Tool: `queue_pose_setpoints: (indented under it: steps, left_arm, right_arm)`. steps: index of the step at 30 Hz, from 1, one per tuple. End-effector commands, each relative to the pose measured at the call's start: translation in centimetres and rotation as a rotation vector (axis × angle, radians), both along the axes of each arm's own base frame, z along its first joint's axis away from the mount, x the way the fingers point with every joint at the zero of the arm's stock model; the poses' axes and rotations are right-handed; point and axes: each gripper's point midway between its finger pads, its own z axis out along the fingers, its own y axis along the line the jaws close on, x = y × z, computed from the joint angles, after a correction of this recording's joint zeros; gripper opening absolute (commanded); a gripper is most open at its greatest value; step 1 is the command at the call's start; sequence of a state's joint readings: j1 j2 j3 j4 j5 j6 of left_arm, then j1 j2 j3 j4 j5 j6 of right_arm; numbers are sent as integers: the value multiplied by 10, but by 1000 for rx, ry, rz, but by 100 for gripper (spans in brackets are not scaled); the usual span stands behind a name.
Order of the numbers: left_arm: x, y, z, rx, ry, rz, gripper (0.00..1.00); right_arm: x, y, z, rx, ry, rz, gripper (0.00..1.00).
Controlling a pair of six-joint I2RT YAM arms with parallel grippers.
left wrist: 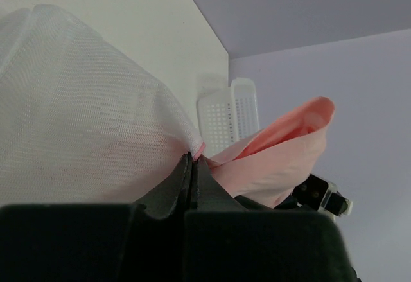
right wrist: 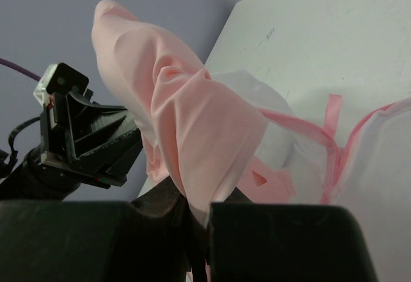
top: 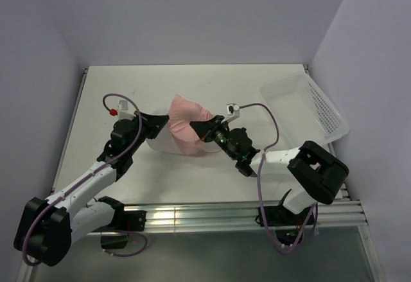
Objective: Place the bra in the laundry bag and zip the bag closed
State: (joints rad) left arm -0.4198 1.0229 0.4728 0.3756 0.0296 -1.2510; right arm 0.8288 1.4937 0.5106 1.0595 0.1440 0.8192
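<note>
Left gripper [left wrist: 192, 161] pinched shut on the bag [left wrist: 77, 115] rim. Right gripper [right wrist: 196, 214] clamped on the bra [right wrist: 186, 121], bunched mid-table at the bag mouth, apparently mostly outside.

Risks: thin mesh slips from the pinch and the mouth collapses. A loose pink strip [right wrist: 331, 112], strap or trim, cannot tell, fouls the zip.

Basket [top: 305, 105] far right, well apart. The grippers crowd close, and the bra bulk hides the opening.
</note>
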Motion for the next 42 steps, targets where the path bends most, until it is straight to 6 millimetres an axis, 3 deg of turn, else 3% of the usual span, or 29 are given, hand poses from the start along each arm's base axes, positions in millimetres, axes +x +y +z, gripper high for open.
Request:
queue_pose_setpoints:
  steps: [1, 5, 14, 21, 22, 26, 27, 28, 31, 35, 38, 39, 42]
  left_arm:
    - [-1, -2, 19, -10, -65, -29, 0]
    - [6, -11, 22, 51, -81, -79, 0]
    - [13, -7, 47, 79, -140, -59, 0]
    - [6, -8, 41, 106, -123, -87, 0]
    - [6, -7, 41, 110, -125, -86, 0]
    - [6, -6, 40, 139, -140, -89, 0]
    - [7, -9, 44, 142, -150, -103, 0]
    - [9, -13, 36, 161, -125, -126, 0]
    - [5, -28, 33, 175, -113, -216, 0]
    - [-8, -39, 20, 169, -86, -299, 0]
    - [-16, -40, 15, 153, -72, -324, 0]
    - [-19, -43, 22, 127, -99, -344, 0]
    - [-22, -45, 28, 64, -114, -340, 0]
  right_arm:
    - [0, 17, 11, 9, -57, 59, 0]
    - [-6, 19, -18, -88, -2, 91, 0]
    - [-17, 0, -35, -249, 28, 88, 0]
    - [-5, -6, -46, -331, 72, 55, 0]
    - [-5, -8, -54, -379, 87, 59, 0]
    - [-8, 5, -49, -396, 71, 128, 0]
    - [-10, 6, -54, -417, 88, 146, 0]
    - [-9, 7, -53, -424, 84, 149, 0]
    - [-1, 17, -42, -421, 63, 157, 0]
    - [16, 52, -21, -387, 8, 220, 0]
    - [18, 75, -10, -351, -32, 302, 0]
    - [21, 80, -5, -311, -30, 302, 0]
    - [26, 89, -18, -274, 23, 294, 0]
